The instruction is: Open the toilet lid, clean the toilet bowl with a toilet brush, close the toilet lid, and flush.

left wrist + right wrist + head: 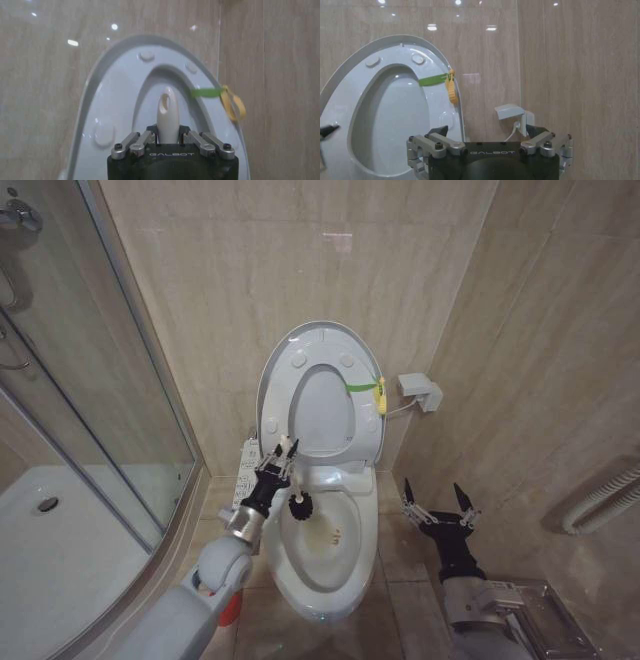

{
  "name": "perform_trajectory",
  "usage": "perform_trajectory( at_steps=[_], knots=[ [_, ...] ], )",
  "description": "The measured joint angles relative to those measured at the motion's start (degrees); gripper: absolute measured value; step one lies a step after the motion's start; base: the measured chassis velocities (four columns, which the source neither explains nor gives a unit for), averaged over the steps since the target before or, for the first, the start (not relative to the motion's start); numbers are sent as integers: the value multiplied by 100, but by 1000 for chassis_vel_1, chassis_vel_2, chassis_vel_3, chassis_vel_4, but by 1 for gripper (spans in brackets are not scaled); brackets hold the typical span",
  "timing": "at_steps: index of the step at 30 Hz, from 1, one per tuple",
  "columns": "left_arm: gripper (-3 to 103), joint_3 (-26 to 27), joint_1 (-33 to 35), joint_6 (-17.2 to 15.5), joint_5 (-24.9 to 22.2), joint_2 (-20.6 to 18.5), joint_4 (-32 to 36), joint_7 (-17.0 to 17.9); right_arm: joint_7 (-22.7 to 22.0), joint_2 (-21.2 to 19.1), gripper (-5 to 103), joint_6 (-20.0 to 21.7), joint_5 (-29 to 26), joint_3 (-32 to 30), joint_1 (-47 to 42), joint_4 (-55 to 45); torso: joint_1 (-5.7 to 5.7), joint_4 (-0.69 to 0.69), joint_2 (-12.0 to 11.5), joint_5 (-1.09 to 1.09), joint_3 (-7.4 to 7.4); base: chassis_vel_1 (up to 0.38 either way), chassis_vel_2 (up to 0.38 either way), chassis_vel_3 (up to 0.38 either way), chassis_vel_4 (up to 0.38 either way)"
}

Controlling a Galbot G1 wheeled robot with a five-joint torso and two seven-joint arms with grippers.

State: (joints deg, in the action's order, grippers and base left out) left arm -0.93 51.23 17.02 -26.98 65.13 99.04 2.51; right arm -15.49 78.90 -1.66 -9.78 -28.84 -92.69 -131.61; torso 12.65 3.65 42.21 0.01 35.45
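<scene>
the lid (322,370) and seat stand upright against the wall tiles, a green strap (358,387) and yellow loop (380,396) at their right edge. the left gripper (281,459) hangs over the bowl's (345,575) left rear rim, clamped on the brush (299,502) handle; the dark bristle head sits inside the bowl, near the back, above the yellowish stain. in the left wrist view the white handle tip (167,112) rises between the closed fingers (141,141). the right gripper (439,506) waits beside the toilet, over the floor tiles, fingers spread apart.
</scene>
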Motion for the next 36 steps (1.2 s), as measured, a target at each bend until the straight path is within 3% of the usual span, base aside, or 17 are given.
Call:
perform_trajectory(
  at_steps=[13,24,32,34,35,36],
  knots=[
    [25,-744,-854,470,513,408,-1960,-12,0,0,100,0,0,0,0,0,0,1,0,0,0,0,0,0,0],
    [25,-1128,-1322,771,544,797,-2866,-116,0,0,100,0,0,0,1,0,-1,2,1,0,-1,0,0,0,0],
    [25,-1316,-1398,812,581,1037,-3155,-120,0,0,100,0,0,0,0,0,-2,-1,1,0,-2,0,0,0,0],
    [25,-1353,-1394,791,618,1092,-3290,-117,-3,0,100,-1,0,-2,0,-1,-1,4,0,-2,0,0,0,0,0],
    [25,-1372,-1387,800,648,1136,-3340,-114,1,-2,100,2,0,2,-2,1,2,-7,-2,-3,3,0,0,0,0],
    [25,-1389,-1382,818,677,1180,-3372,-115,-1,0,100,0,0,0,1,1,1,3,-1,0,1,0,0,0,0]
  ],
)
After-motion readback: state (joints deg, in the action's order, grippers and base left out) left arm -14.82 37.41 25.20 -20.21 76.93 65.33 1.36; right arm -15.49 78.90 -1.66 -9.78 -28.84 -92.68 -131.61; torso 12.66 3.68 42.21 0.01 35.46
